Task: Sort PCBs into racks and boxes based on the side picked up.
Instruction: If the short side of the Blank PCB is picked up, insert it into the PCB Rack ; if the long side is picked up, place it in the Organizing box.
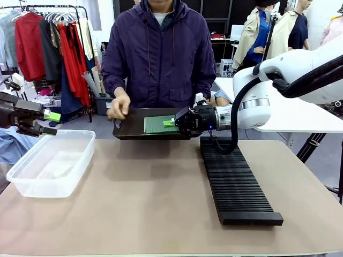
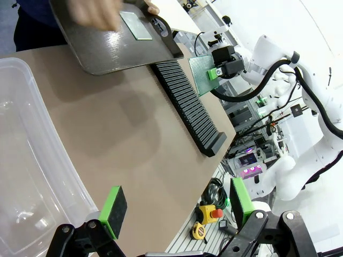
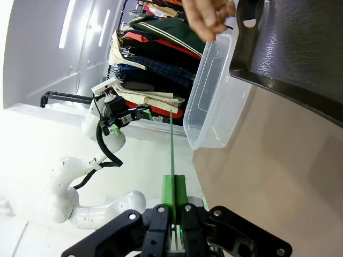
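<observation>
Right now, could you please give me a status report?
Left gripper open near clear plastic tub. Right gripper shut on thin green circuit board, near long black slotted rack. Person's hand holds dark tray close by.

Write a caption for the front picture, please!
Right gripper pinching a green PCB by the dark tray a person holds, black rack nearby.

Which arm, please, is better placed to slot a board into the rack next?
Right. The right gripper is shut on a circuit board near the far end of the rack; the left gripper is open and empty, over by the plastic tub.
</observation>
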Action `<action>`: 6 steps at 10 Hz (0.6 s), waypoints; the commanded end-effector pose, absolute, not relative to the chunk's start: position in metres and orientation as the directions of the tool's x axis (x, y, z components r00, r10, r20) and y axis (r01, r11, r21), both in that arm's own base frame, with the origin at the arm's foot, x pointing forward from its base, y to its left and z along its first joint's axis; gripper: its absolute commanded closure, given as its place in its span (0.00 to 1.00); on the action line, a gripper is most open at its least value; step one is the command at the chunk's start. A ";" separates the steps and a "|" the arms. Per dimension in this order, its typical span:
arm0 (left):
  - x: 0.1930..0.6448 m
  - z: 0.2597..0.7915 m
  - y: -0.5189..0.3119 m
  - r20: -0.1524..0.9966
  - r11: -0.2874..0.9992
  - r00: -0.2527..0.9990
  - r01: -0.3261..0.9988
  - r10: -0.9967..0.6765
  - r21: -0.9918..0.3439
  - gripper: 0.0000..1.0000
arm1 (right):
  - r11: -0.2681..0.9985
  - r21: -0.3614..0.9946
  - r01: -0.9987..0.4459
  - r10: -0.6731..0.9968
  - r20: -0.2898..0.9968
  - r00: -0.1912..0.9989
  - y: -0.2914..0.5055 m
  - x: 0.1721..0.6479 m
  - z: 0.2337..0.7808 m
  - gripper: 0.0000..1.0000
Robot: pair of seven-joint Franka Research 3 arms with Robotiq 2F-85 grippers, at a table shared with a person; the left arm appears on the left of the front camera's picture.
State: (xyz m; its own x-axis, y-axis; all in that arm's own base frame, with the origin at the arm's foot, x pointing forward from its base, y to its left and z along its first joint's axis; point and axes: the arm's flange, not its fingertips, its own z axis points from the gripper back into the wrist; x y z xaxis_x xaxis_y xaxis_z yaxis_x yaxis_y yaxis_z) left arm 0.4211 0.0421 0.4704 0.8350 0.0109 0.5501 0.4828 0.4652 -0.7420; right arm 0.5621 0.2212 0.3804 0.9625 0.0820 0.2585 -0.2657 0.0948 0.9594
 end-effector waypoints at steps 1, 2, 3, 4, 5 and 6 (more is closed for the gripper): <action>0.421 0.473 0.042 0.545 0.457 0.838 0.476 0.023 -0.751 0.00 | 0.098 0.959 -0.265 0.078 0.258 0.963 0.223 0.562 0.381 1.00; 0.421 0.473 0.042 0.545 0.457 0.838 0.476 0.023 -0.751 0.00 | 0.098 0.959 -0.265 0.078 0.258 0.963 0.223 0.562 0.381 1.00; 0.421 0.473 0.042 0.545 0.457 0.838 0.476 0.023 -0.751 0.00 | 0.098 0.959 -0.265 0.078 0.258 0.963 0.223 0.562 0.381 1.00; 0.421 0.473 0.042 0.545 0.457 0.838 0.476 0.023 -0.751 0.00 | 0.095 0.959 -0.266 0.082 0.259 0.963 0.221 0.562 0.380 1.00; 0.421 0.473 0.042 0.545 0.457 0.838 0.476 0.023 -0.751 0.00 | 0.065 0.955 -0.290 0.066 0.286 0.956 0.211 0.563 0.381 1.00; 0.421 0.473 0.042 0.545 0.457 0.838 0.476 0.023 -0.751 0.00 | 0.052 0.949 -0.310 0.056 0.307 0.950 0.198 0.564 0.380 1.00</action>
State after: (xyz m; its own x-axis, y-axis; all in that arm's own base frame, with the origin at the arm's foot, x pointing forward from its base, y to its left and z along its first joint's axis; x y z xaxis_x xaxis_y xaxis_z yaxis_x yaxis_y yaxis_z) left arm 0.4211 0.0421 0.4704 0.8350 0.0109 0.5501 0.4828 0.4652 -0.7420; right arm 0.5653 0.2103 0.3810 0.9603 0.0716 0.2696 -0.2752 0.0864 0.9575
